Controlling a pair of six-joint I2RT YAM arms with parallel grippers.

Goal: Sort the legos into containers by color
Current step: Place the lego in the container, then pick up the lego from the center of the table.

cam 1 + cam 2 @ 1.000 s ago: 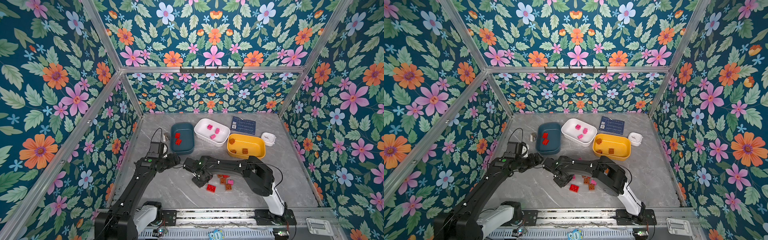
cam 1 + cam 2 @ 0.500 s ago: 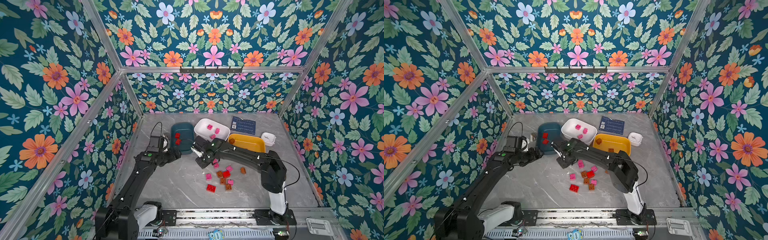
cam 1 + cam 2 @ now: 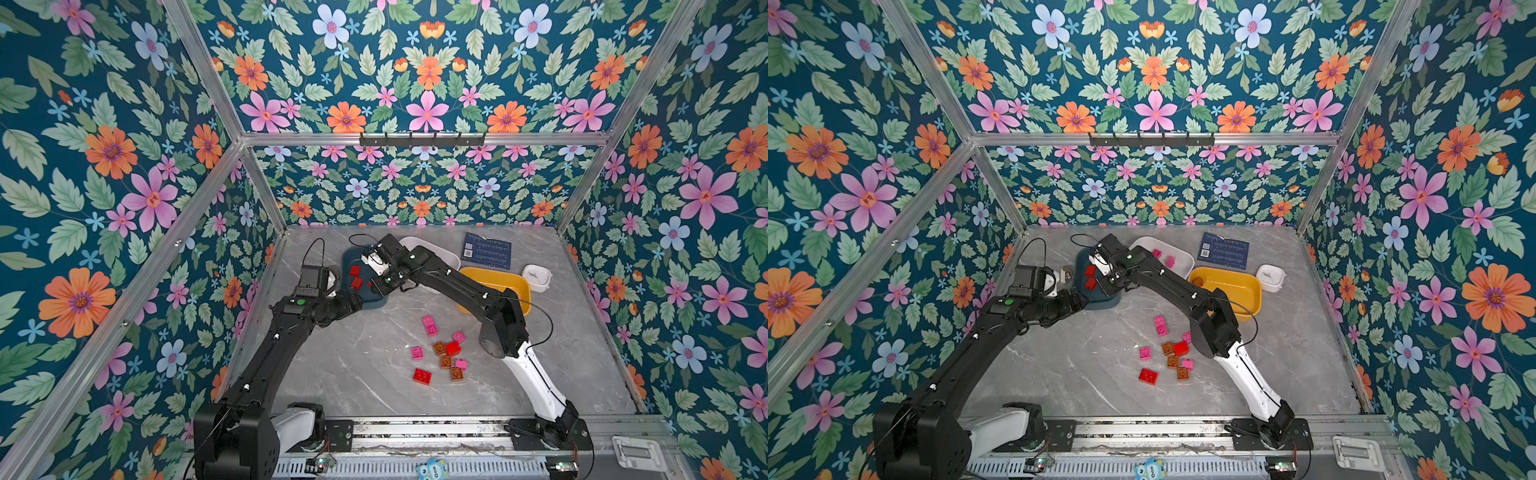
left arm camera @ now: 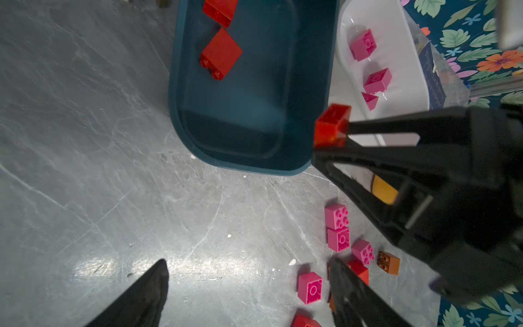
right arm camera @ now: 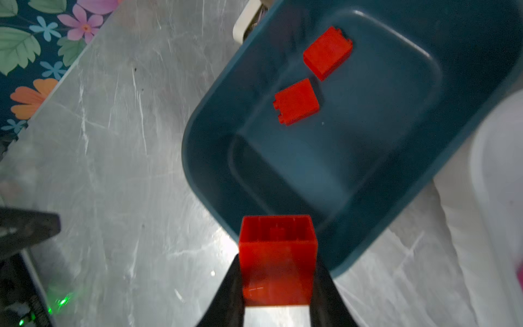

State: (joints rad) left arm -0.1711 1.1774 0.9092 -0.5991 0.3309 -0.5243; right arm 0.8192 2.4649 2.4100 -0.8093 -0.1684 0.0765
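My right gripper [image 5: 277, 271] is shut on a red lego [image 5: 277, 260], hanging just over the near rim of the dark teal container [image 5: 396, 170]. Two red legos [image 5: 296, 102] lie inside that container. In the left wrist view the held red lego [image 4: 331, 127] shows at the teal container's [image 4: 254, 113] corner. My left gripper [image 4: 249, 263] stands open above bare table, left of the teal container. The white container [image 4: 346, 56] holds pink legos [image 4: 377, 80]. The yellow container [image 3: 494, 280] sits to the right. Several loose pink, red and brown-orange legos [image 3: 442, 347] lie mid-table.
A flat dark blue printed card [image 3: 486, 250] lies at the back right, with a small white dish [image 3: 536, 277] beside the yellow container. Flowered walls close in the left, back and right sides. A metal rail [image 3: 415, 432] runs along the front.
My right gripper has lifted from the pile of loose legos and travelled back and left to the teal container with the red lego in it. The left arm has barely shifted.
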